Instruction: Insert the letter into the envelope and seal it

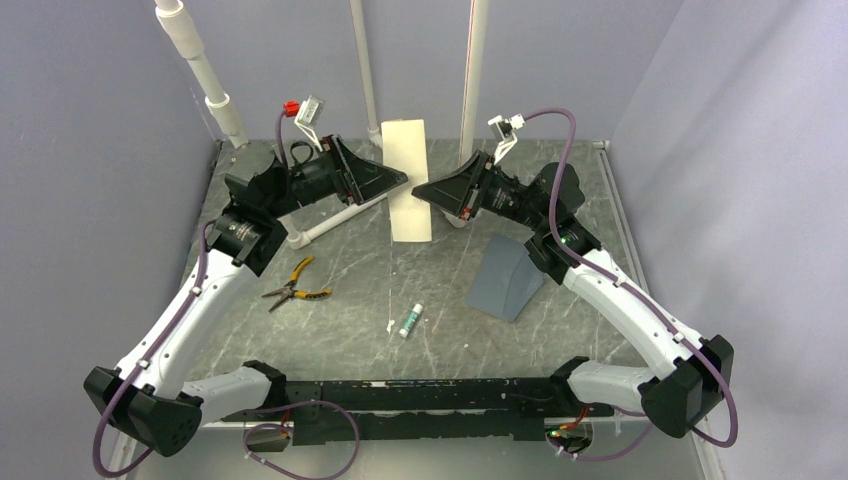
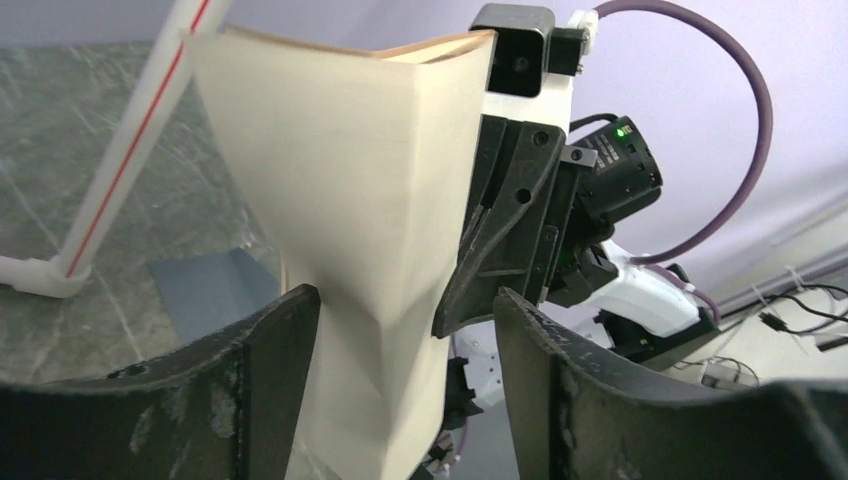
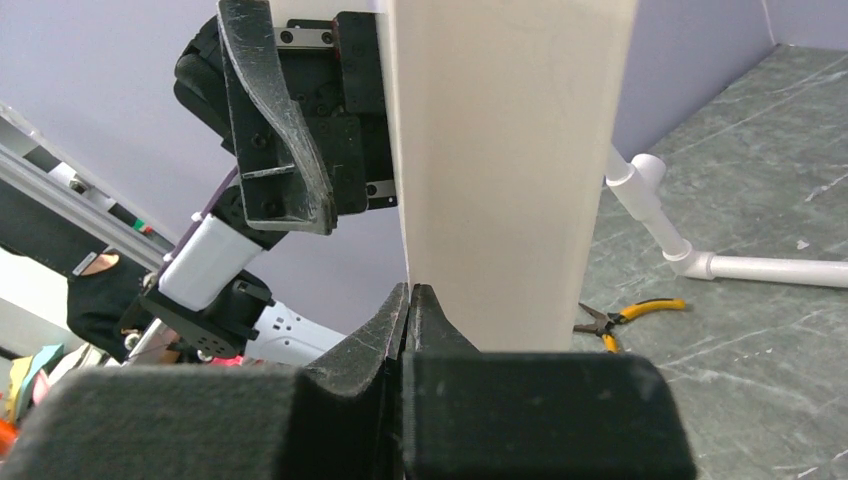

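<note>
Top external: right tool (image 1: 418,192) pinches letter (image 1: 408,160), long axis upright; left tool (image 1: 400,180) spread wide.

A dark grey-green, marble-veined tabletop (image 1: 350,340) is seen, walled in by pale lilac panels. Left of centre, a pair of yellow-handled pliers (image 1: 296,283) is laid flat, its jaws pointed toward the near left. Near the middle, a small white tube with a green band (image 1: 411,320) is laid on its side, and a tiny white scrap (image 1: 390,325) is found just beside it. To the right, a slate blue-grey paper envelope (image 1: 505,275) is rested on the surface, not fully flat. Toward the far side, a white plastic pipe with an elbow joint (image 1: 325,228) is laid across the tabletop.
</note>
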Action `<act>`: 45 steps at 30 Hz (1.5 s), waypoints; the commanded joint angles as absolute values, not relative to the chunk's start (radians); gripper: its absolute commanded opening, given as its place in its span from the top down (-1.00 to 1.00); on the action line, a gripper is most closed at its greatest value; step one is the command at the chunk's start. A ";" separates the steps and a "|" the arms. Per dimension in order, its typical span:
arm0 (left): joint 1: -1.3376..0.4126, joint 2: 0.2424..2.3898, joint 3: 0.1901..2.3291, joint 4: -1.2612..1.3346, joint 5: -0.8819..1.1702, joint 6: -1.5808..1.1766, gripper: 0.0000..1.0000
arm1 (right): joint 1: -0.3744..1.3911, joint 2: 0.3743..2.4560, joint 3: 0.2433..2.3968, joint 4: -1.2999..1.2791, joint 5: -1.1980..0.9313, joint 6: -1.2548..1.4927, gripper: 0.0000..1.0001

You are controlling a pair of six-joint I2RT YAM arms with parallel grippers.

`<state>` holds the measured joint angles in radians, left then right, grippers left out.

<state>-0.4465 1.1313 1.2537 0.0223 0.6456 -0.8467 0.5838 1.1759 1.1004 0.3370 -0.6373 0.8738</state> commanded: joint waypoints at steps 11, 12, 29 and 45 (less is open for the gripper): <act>-0.449 1.107 1.268 0.017 0.625 -0.806 -0.14 | 0.587 1.176 1.160 0.370 -0.645 0.865 1.00; -0.449 1.110 1.262 0.040 0.637 -0.814 -0.14 | 0.587 1.184 1.161 0.375 -0.648 0.868 1.00; -0.449 1.002 1.327 -0.257 0.351 -0.572 0.24 | 0.587 1.151 1.134 0.421 -0.646 0.903 1.00; -0.449 0.961 1.212 0.068 0.516 -0.769 -0.08 | 0.586 1.171 1.146 0.419 -0.655 0.906 1.00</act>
